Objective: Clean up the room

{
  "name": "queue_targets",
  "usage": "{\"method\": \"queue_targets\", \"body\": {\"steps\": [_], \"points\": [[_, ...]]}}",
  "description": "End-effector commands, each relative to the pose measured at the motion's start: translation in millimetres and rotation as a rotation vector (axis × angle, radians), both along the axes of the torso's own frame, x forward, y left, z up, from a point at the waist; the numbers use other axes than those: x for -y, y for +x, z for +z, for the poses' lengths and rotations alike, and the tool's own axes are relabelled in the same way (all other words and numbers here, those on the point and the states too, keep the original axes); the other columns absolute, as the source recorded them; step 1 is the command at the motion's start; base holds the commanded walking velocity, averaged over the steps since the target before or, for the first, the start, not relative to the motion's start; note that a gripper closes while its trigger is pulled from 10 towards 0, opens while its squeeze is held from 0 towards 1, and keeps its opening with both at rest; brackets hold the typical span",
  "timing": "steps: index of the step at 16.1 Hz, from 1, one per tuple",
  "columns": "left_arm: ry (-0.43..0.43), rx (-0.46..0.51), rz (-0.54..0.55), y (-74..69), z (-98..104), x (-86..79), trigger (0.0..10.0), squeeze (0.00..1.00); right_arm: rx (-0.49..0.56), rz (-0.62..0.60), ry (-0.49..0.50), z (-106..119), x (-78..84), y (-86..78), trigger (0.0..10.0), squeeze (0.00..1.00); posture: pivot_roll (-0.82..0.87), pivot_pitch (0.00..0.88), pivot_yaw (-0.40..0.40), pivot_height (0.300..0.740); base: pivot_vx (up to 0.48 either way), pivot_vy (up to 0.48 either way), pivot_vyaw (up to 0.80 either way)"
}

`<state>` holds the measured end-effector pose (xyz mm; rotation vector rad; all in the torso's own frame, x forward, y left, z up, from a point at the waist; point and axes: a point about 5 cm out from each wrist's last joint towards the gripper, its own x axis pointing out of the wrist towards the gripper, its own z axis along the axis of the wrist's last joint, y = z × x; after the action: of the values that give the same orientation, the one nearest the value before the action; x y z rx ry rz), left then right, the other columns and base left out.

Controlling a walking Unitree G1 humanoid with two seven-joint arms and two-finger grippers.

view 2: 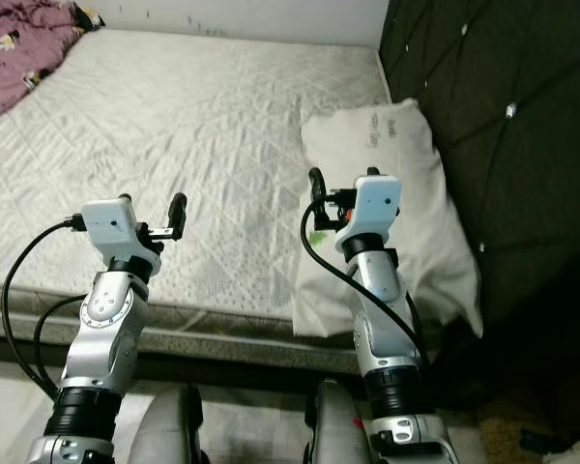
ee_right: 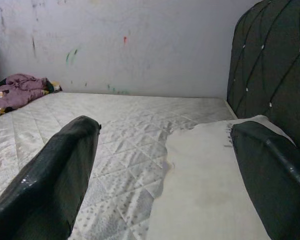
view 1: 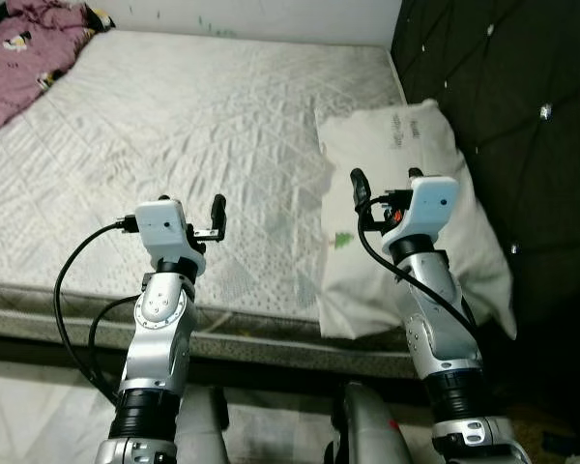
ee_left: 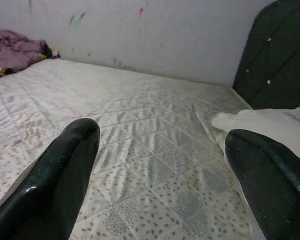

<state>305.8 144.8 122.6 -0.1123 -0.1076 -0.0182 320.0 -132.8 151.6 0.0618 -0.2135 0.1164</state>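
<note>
Your right hand point(view 1: 385, 180), fingers spread apart, hovers over the pillow point(view 1: 406, 145), which lies along the headboard point(view 1: 522, 116) with its long axis running away from you. Your left hand point(view 1: 217, 215), also apart, sits farther out over the mattress point(view 1: 174, 116).

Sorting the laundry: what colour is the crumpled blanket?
Purple blanket, best seen in the left eye view.
</note>
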Motion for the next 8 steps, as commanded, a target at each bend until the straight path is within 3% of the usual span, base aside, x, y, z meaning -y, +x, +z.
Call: {"method": "queue_targets", "body": {"steps": [1, 4, 8], "points": [[-0.006, 0.017, 0.014, 0.4, 6.0, -0.8, 10.0, 0.00, 0.014, 0.009, 0.004, 4.5, -0.6, 0.0, 10.0, 0.00, 0.00, 0.000, -0.018, 0.706, 0.000, 0.000, 0.00], [-0.002, -0.013, 0.038, 0.6, 1.1, -1.7, 10.0, 0.00, 0.011, 0.017, -0.003, 5.7, -1.5, 3.3, 10.0, 0.00, -0.01, 0.000, -0.031, 0.740, 0.000, 0.000, 0.00], [-0.025, -0.019, 0.008, 4.3, 2.1, 1.9, 10.0, 0.00, -0.001, -0.007, -0.011, 2.3, 3.2, 1.9, 10.0, 0.00, -0.02, 0.000, -0.024, 0.740, 0.000, 0.000, 0.00]]}}
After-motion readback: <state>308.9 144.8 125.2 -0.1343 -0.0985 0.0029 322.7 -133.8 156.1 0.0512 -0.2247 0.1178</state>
